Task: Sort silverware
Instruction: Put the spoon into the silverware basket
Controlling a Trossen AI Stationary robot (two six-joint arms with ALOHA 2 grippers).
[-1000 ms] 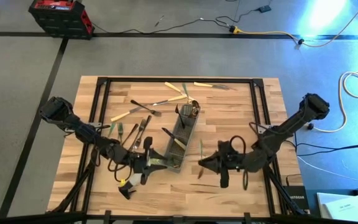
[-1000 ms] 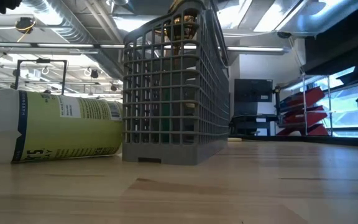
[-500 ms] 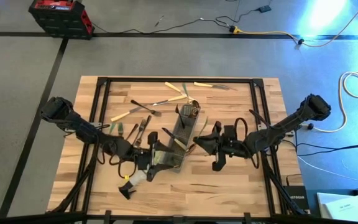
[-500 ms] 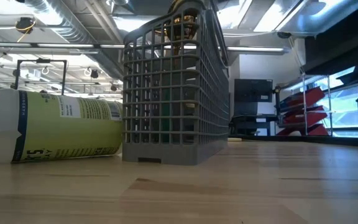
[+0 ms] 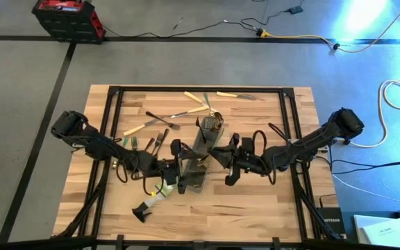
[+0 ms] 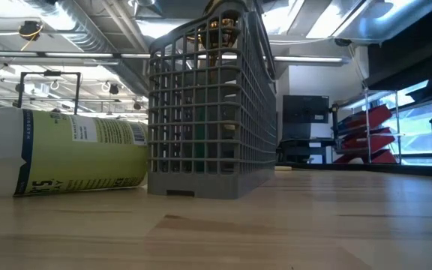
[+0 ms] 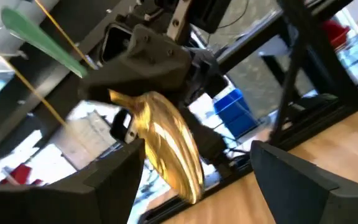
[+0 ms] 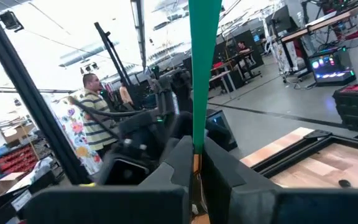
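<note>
Both grippers converging over the grey caddy [image 5: 201, 154]

Right gripper [image 8: 194, 163] is pinching a green-handled piece [image 8: 204, 68], probably needing lowering in; left gripper [image 7: 194, 167] is hanging spread.

The bottle [image 6: 58, 154] in the low view runs off the frame at 9 o'clock, and the caddy [image 6: 210, 105] top is chopped off at 12.

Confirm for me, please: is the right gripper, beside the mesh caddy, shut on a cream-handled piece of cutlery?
Not quite. The right gripper is shut beside the mesh caddy, but the handle it holds is green, not cream. The right wrist view shows it standing up between the closed fingers.
</note>
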